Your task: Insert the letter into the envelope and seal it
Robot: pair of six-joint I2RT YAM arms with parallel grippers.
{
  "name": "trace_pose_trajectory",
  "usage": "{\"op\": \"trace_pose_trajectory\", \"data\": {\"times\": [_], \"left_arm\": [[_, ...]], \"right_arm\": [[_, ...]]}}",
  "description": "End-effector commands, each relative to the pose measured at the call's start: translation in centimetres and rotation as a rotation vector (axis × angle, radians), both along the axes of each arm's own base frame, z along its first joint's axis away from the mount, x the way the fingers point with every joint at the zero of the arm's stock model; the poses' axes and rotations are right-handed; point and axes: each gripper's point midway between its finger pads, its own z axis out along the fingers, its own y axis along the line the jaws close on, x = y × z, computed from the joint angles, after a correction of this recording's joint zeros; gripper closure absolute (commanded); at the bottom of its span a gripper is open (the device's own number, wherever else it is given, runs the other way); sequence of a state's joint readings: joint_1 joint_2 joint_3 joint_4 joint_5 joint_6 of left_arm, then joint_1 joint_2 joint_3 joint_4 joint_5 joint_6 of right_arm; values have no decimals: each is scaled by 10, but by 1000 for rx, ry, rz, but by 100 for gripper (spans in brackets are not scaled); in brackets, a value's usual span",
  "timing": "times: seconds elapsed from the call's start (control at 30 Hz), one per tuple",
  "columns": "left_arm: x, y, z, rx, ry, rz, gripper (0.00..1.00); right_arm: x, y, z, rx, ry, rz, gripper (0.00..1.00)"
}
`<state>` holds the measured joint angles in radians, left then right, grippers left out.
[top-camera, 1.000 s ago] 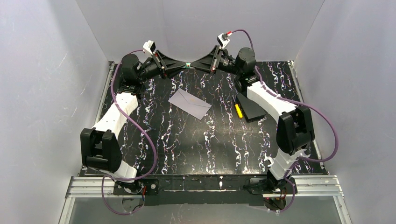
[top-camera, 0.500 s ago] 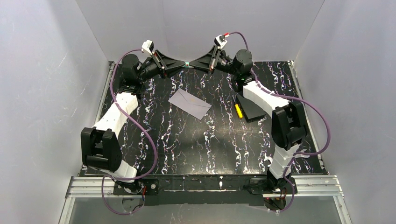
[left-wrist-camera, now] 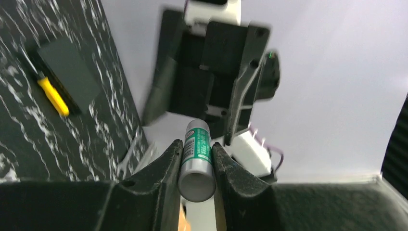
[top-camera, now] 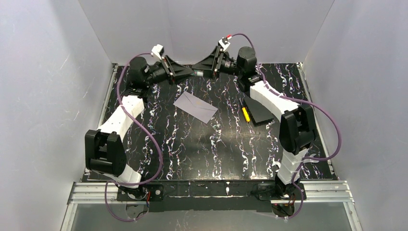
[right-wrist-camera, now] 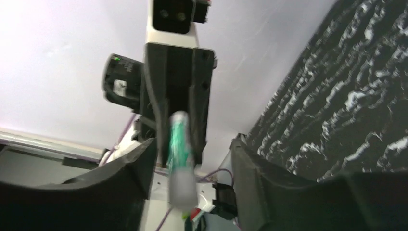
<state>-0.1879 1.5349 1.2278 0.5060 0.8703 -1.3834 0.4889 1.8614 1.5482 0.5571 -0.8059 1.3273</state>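
Envelope [top-camera: 196, 107] is seen lying flat on the black marbled table [top-camera: 192, 154], a little beyond its middle, turned at a slant and well apart from both grippers. At the fingers themselves a silver-and-green tube [left-wrist-camera: 196, 163] is clamped: the left gripper [left-wrist-camera: 196, 144] is closed narrowly on it, and both fingers [left-wrist-camera: 168, 163] are pressed against its sides. The right gripper [right-wrist-camera: 192, 142] is held facing it from the right with its fingers [right-wrist-camera: 137, 168] spread wide. The tube's end is seen between them in the right wrist view, touching neither. Both grippers are raised above the table's far edge, near the far wall, tip to tip. A V-shaped flap line can be made out on the envelope's face; whether it is stuck down cannot be told. To the right of the envelope a flat black box [top-camera: 260, 110] is seen, with a small yellow object [top-camera: 246, 114] just beside its left edge.
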Motion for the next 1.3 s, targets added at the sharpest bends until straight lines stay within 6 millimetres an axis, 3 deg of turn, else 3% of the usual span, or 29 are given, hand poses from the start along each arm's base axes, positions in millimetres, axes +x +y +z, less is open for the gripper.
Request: {"op": "trace_pose_trajectory", "data": {"times": [0.0, 0.07, 0.13, 0.37, 0.53, 0.67, 0.87, 1.0, 1.13, 1.27], "left_arm": [[-64, -25, -17, 89, -29, -275, 100], [-63, -21, -33, 120, 1, -257, 100], [-63, -19, -52, 141, 52, -249, 100], [-64, -28, -118, 194, 243, -257, 100], [-70, -70, -175, 374, 393, -334, 100], [-65, -117, -212, 488, 504, -404, 100], [-66, -151, -267, 584, 672, -489, 98], [-72, -169, -283, 580, 721, -535, 92], [-78, -177, -294, 588, 752, -556, 76], [-77, -178, -301, 600, 761, -538, 50]], "right_arm": [[-9, -10, -9, -141, -55, -63, 23], [1, -37, -18, -194, -54, -143, 13], [7, -64, -25, -206, -38, -220, 10], [21, -168, -102, -454, 137, -601, 11], [8, -225, -156, -789, 249, -772, 22], [-2, -258, -162, -909, 235, -888, 24], [-15, -273, -165, -966, 247, -905, 23], [-20, -273, -167, -967, 256, -901, 24], [-23, -273, -167, -963, 249, -894, 23], [-27, -269, -170, -962, 253, -860, 23]]}}
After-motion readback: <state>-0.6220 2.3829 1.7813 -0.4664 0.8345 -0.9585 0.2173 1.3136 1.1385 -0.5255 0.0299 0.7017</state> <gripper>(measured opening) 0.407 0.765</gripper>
